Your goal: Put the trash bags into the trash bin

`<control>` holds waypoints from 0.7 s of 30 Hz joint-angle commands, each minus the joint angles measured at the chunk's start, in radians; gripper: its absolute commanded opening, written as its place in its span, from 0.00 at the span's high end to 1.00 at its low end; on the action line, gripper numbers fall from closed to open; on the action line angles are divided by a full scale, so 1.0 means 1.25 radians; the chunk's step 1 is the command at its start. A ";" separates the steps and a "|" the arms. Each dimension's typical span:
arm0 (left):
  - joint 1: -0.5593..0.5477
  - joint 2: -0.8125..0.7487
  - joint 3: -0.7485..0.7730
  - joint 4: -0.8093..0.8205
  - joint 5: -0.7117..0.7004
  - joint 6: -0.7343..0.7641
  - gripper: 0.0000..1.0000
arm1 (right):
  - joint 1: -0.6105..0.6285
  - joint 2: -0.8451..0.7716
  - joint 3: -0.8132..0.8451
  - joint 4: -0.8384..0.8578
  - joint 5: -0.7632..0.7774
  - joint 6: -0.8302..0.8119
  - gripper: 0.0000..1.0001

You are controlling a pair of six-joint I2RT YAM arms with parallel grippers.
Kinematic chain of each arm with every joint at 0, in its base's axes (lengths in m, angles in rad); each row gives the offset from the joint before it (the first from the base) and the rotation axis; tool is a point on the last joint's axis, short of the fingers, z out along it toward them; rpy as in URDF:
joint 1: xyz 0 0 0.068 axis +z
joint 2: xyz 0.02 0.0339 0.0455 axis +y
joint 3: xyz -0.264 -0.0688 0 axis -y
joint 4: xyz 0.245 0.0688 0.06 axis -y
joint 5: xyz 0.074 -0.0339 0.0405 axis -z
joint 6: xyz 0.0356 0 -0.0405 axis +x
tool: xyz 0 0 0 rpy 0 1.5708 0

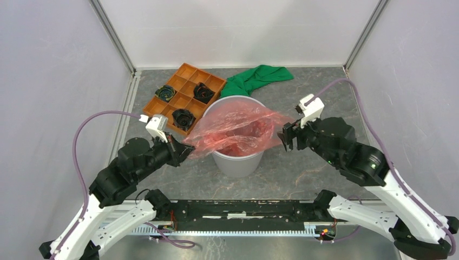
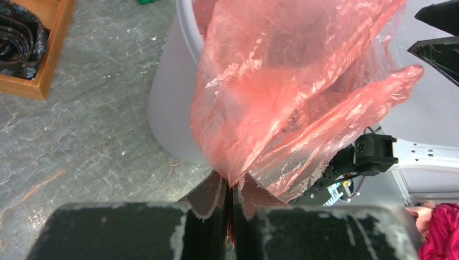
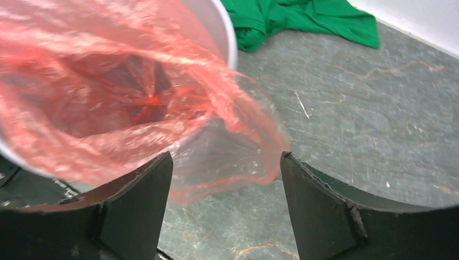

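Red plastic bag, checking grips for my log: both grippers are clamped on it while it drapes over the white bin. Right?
Not both. Only the left gripper is clamped on the red plastic bag; the right gripper is open, the bag's edge loose between its jaws, as the right wrist view shows. It does drape over the white bin.

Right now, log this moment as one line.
left gripper: shut on trash bag corner | right gripper: open, at bag's other edge | trash bag: spread over trash bin mouth, partly inside | task: unfinished
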 commanded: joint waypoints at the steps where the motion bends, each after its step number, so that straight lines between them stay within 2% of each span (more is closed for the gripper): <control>1: 0.001 0.018 0.052 0.044 0.035 0.019 0.89 | 0.000 -0.046 0.089 -0.084 -0.130 -0.023 0.17; 6: 0.001 0.048 0.075 0.015 0.016 0.051 0.88 | 0.000 -0.057 0.134 -0.061 -0.302 -0.196 0.08; 11: 0.001 0.045 0.079 0.009 0.011 0.056 0.87 | 0.000 0.034 0.107 0.099 -0.559 -0.214 0.10; 15: 0.000 0.031 0.086 -0.003 -0.017 0.058 0.86 | 0.000 0.113 0.086 0.191 -0.610 -0.190 0.10; 18: 0.001 0.035 0.090 -0.001 -0.034 0.052 0.87 | 0.000 0.177 0.103 0.212 -0.648 -0.182 0.18; 21: 0.001 0.035 0.085 0.001 -0.045 0.048 0.87 | 0.000 0.184 0.072 0.273 -0.718 -0.167 0.22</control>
